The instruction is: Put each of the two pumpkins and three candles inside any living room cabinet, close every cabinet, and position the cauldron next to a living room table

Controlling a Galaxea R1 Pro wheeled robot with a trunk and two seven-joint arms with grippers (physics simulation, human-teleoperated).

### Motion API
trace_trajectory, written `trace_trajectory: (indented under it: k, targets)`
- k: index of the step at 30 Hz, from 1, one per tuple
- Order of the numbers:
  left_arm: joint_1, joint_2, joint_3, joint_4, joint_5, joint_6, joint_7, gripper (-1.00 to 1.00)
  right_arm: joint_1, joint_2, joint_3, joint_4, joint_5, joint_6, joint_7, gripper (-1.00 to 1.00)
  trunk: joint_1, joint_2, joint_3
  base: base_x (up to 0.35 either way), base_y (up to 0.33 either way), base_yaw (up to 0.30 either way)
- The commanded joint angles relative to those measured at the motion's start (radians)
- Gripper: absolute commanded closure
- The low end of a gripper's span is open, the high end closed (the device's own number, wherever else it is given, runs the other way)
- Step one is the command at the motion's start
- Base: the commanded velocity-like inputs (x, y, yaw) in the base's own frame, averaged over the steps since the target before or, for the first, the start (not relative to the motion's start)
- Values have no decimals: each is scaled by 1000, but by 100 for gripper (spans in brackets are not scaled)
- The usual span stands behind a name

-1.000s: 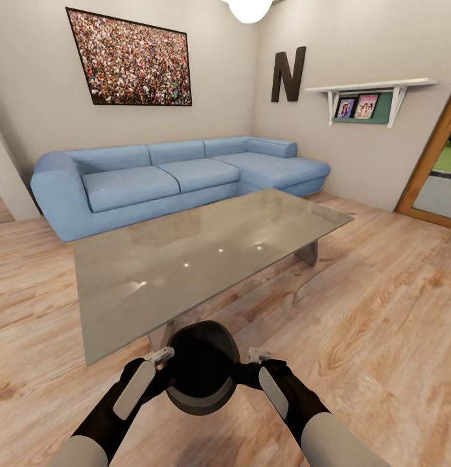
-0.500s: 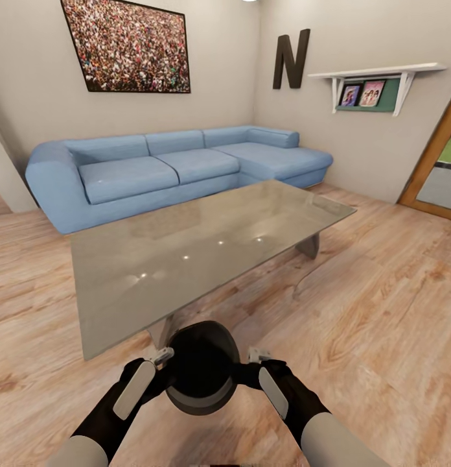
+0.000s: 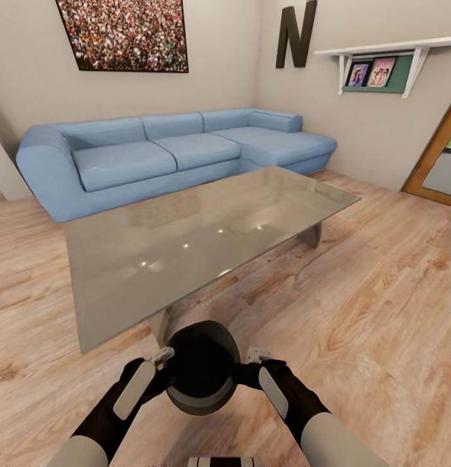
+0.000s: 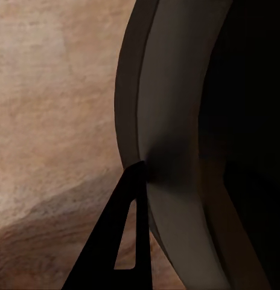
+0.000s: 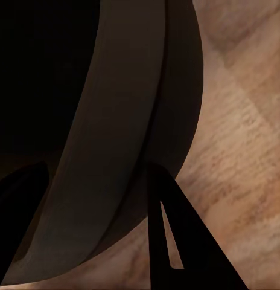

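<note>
2 arms: light grey forearm shells, matte black wrist housings. Left tool (image 3: 164,356) and right tool (image 3: 256,356): black body, pale grey oblong panel, small silver-grey fittings at tips. Thin black triangular fingers (image 4: 119,241).

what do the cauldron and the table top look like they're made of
Cauldron: matte black, maybe cast iron or dark ceramic; its thick rim shows no shine. Table top: glossy grey, probably glass or polished stone, with bright light spots and a faint sofa reflection.

Large dark letter "N" (image 3: 295,34) mounted on wall, left of shelf (image 3: 387,47). No other readable text.
</note>
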Motion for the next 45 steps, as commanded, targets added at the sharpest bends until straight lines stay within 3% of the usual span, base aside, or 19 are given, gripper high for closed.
trace_trajectory:
  k: [1, 45]
  targets:
    - [-1, 1, 9, -55, 68, -12, -39, 100, 0, -1, 0, -2, -41, 2, 46, 100, 0, -1, -5, 0, 0, 0]
    - [-1, 0, 8, -55, 68, -12, -39, 100, 0, -1, 0, 0, -41, 5, 46, 100, 0, -1, -9, 11, 0, 0]
